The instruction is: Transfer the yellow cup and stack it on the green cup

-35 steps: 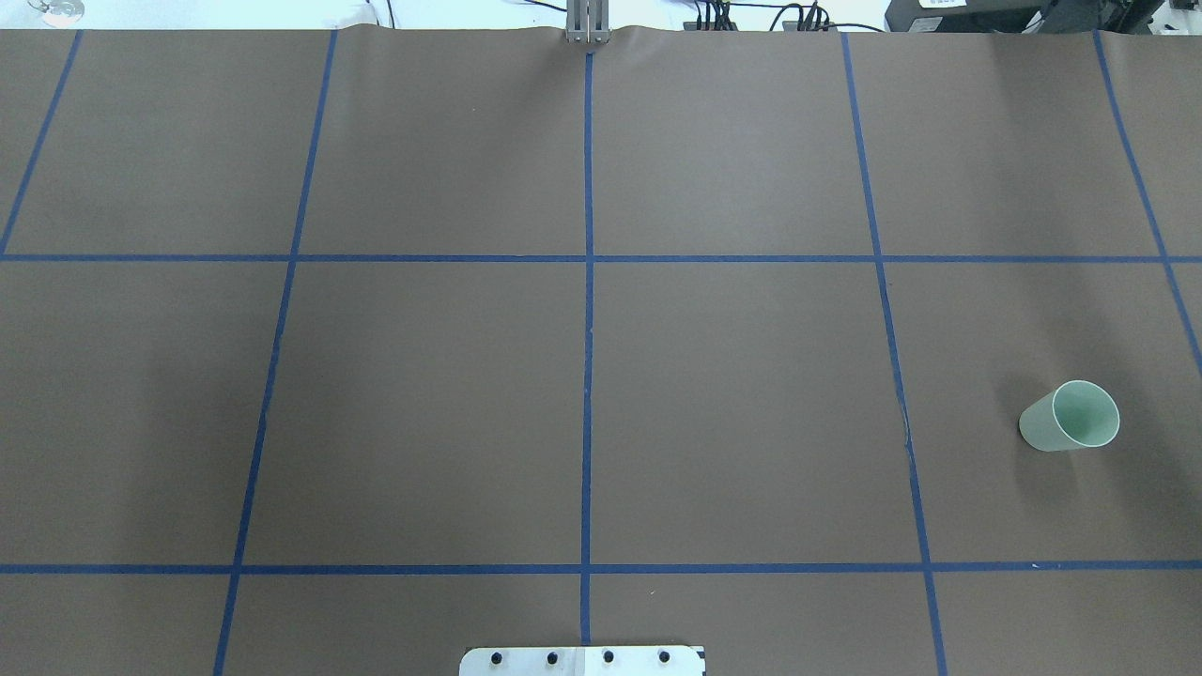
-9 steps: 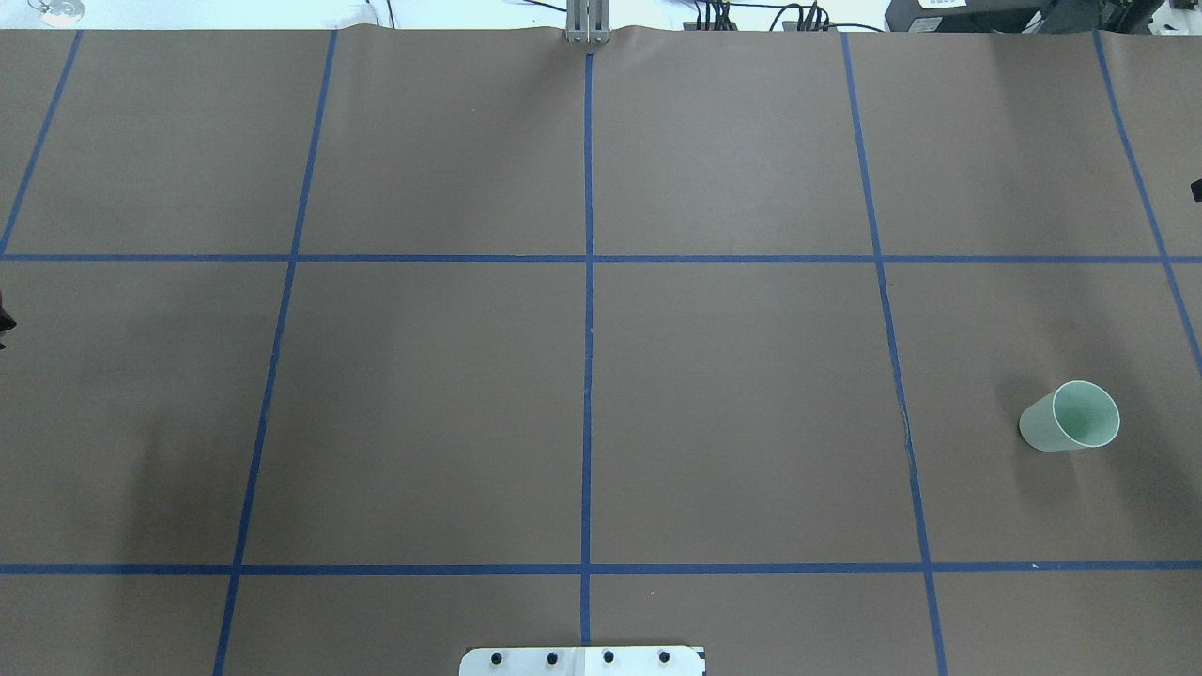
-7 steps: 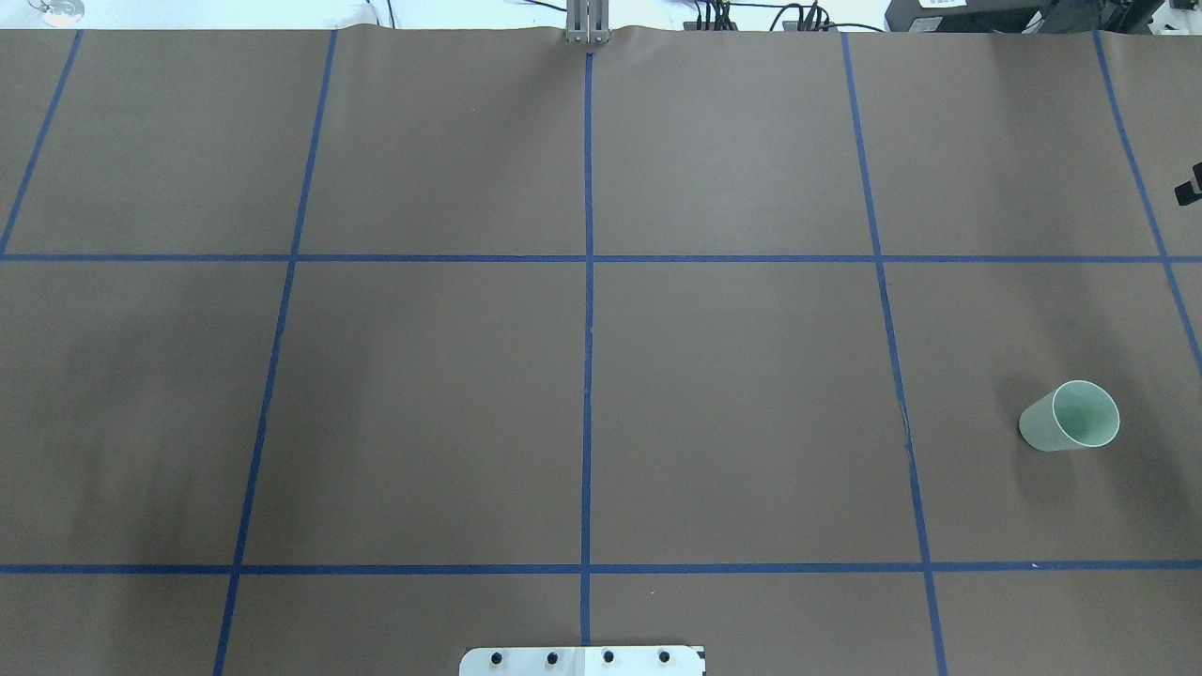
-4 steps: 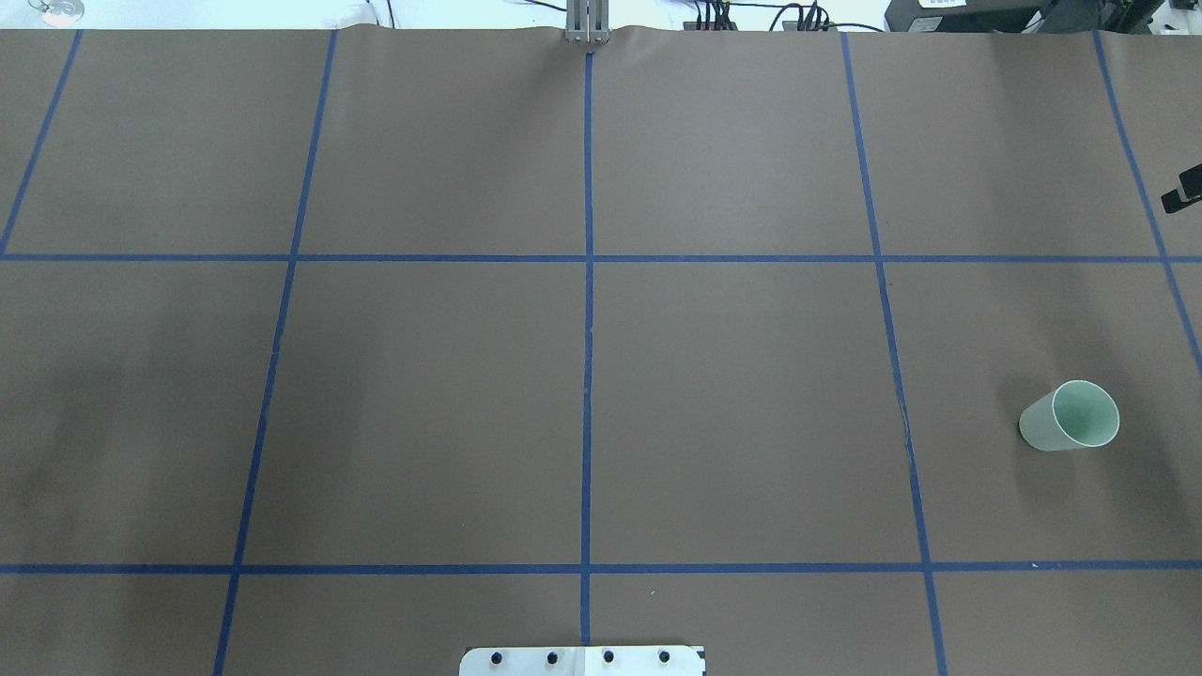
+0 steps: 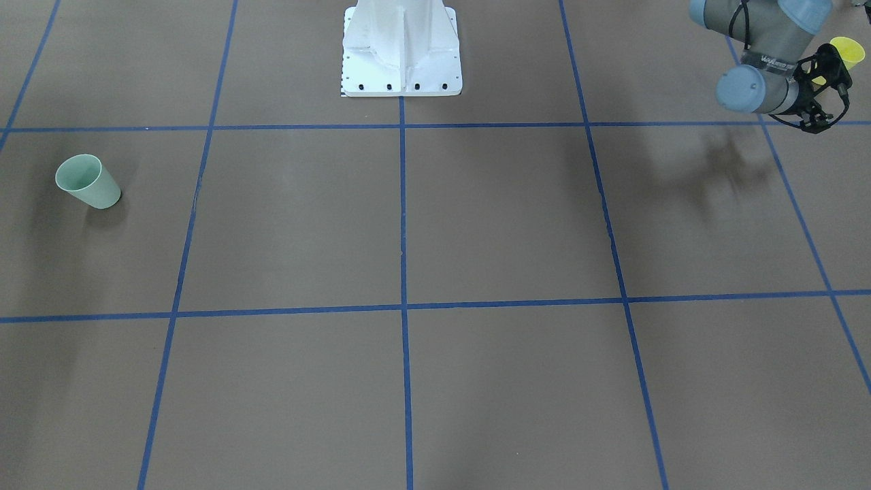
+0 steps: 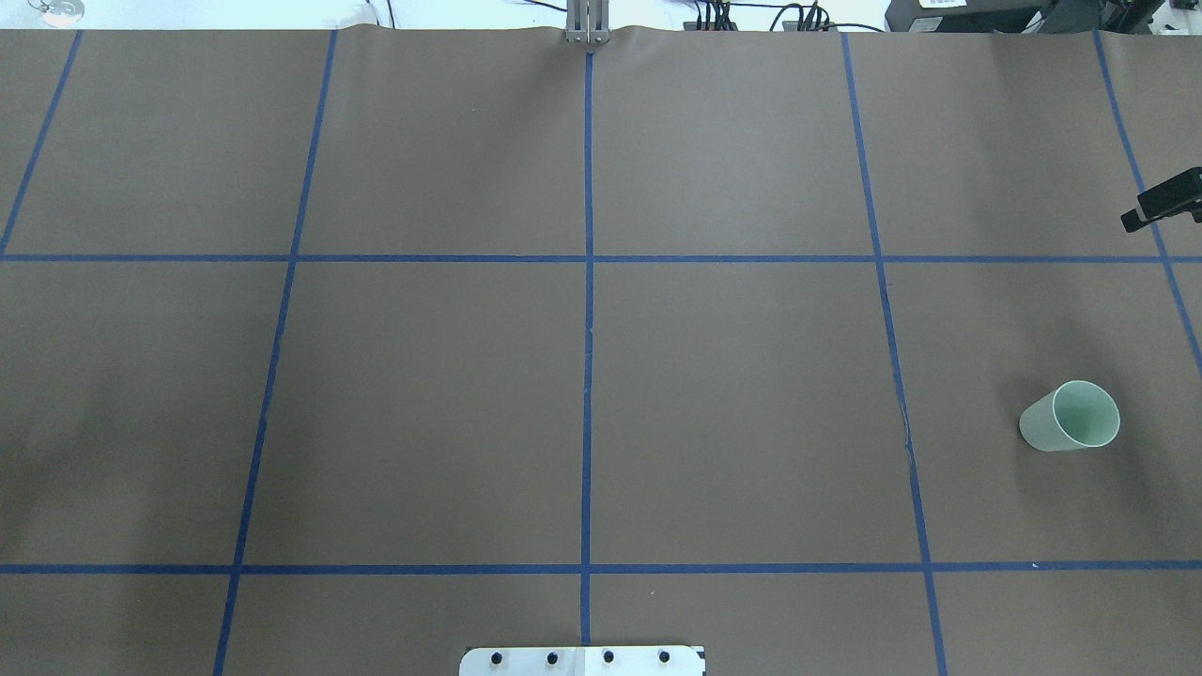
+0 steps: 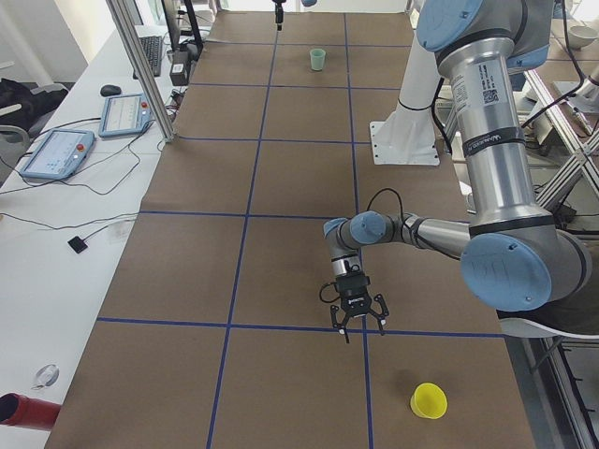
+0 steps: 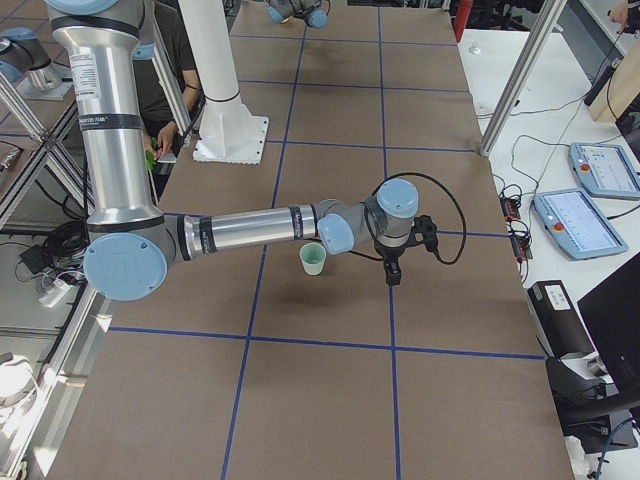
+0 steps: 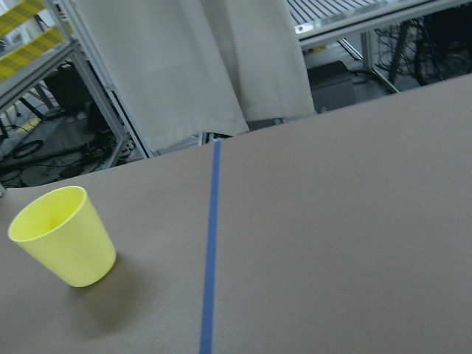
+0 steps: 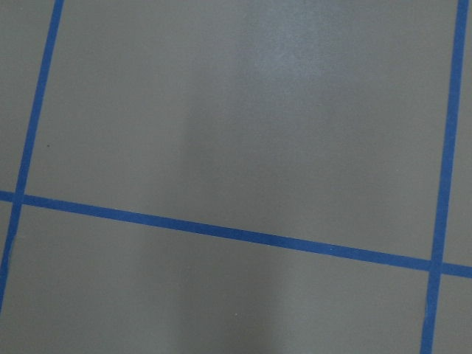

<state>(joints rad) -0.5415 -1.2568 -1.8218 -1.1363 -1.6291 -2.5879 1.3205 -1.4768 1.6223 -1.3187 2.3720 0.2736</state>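
The left gripper (image 7: 359,325) is held open near the yellow cup (image 7: 429,400). The right gripper (image 8: 393,276) stands open too.

Robotics lab: alu frames (image 8: 515,85), teach pendants (image 8: 577,222), tape-grid table (image 6: 751,394)

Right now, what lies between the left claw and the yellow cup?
Only bare brown table cover and a blue tape line. The exterior left view shows that stretch between the left claw and the yellow cup.
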